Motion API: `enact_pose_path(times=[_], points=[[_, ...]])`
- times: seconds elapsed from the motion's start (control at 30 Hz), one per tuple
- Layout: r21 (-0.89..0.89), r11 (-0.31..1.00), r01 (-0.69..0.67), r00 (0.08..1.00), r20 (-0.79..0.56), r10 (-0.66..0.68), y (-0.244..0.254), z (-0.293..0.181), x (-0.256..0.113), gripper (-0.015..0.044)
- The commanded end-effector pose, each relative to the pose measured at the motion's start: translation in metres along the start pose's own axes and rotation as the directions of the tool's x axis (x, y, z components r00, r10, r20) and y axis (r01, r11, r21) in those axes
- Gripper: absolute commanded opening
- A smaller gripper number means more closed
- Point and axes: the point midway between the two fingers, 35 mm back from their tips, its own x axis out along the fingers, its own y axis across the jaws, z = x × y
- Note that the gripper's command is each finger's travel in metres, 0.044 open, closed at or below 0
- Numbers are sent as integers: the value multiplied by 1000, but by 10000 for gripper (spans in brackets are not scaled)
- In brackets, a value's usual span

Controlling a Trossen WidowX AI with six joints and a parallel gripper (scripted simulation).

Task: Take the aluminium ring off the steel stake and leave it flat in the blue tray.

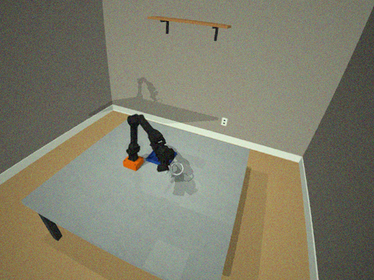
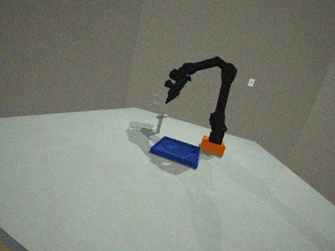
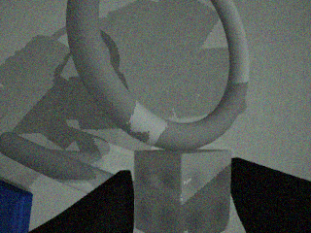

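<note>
My gripper (image 1: 169, 167) (image 2: 166, 101) (image 3: 181, 175) is shut on the aluminium ring's square tab (image 3: 157, 194), which sits between the two black fingers in the wrist view. The ring (image 1: 182, 169) (image 2: 157, 104) (image 3: 194, 135) stands out beyond the fingertips, in the air and off the stake. The steel stake (image 2: 159, 126) stands upright, with its cross-bar (image 2: 162, 116) (image 3: 49, 157) below the ring and fingers. The blue tray (image 1: 152, 159) (image 2: 174, 157) (image 3: 16, 209) lies on the table beside the stake, towards the exterior camera. No ring lies in it.
The arm's orange base (image 1: 132, 163) (image 2: 212, 146) stands beside the tray. The arm arches high from it to the gripper. Shadows of the arm and ring fall on the grey table (image 1: 113, 196) (image 2: 94, 184) around the stake. A wooden shelf (image 1: 190, 22) hangs on the back wall.
</note>
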Motion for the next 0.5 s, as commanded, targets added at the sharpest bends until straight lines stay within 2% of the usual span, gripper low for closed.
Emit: enact_pose_path(times=[0.0, 0.47], points=[[-75, 997, 2, 1000, 21, -1, 6, -1, -1, 0], [-373, 926, 53, 996, 87, -22, 25, -10, -4, 0]])
